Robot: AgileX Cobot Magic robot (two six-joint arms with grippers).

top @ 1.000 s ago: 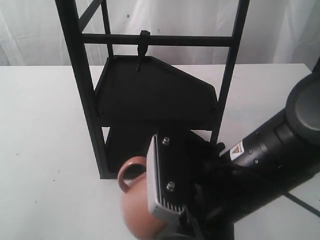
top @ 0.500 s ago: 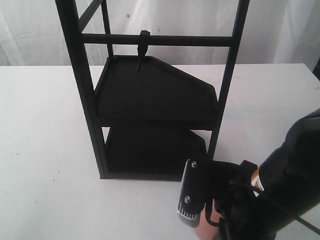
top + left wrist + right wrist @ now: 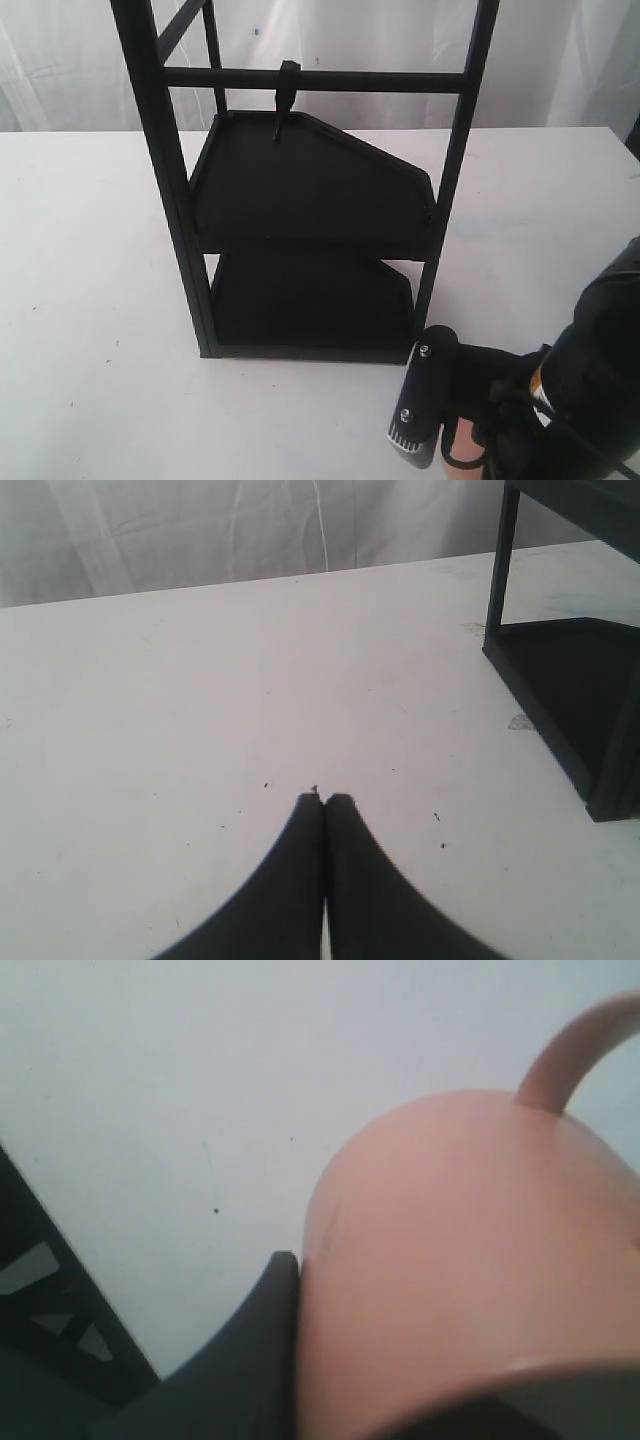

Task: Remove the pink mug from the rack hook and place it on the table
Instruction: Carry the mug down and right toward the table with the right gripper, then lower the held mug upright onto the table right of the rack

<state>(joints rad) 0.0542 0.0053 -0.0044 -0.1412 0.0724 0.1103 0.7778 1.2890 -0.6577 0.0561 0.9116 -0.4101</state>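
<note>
The pink mug (image 3: 460,1250) fills the right wrist view, its thin loop handle (image 3: 575,1050) pointing away from the camera. My right gripper (image 3: 440,432) is shut on the pink mug. One black finger (image 3: 262,1345) presses on its side; the other is hidden behind it. In the exterior view only a sliver of the pink mug (image 3: 462,438) shows, low over the table (image 3: 90,260) at the front right of the rack (image 3: 160,150). The rack hook (image 3: 286,98) hangs bare from the crossbar. My left gripper (image 3: 324,798) is shut and holds nothing, well above the table (image 3: 200,680).
The rack's two black tray shelves (image 3: 310,190) sit behind my right arm (image 3: 600,380). The rack's lower shelf and a post (image 3: 560,680) stand off to one side of my left gripper. White curtains hang behind the table.
My right arm has drawn back and down toward the lower right of the exterior view, carrying the mug with it. The mug, plainly visible a second ago, is now mostly hidden by the gripper.
</note>
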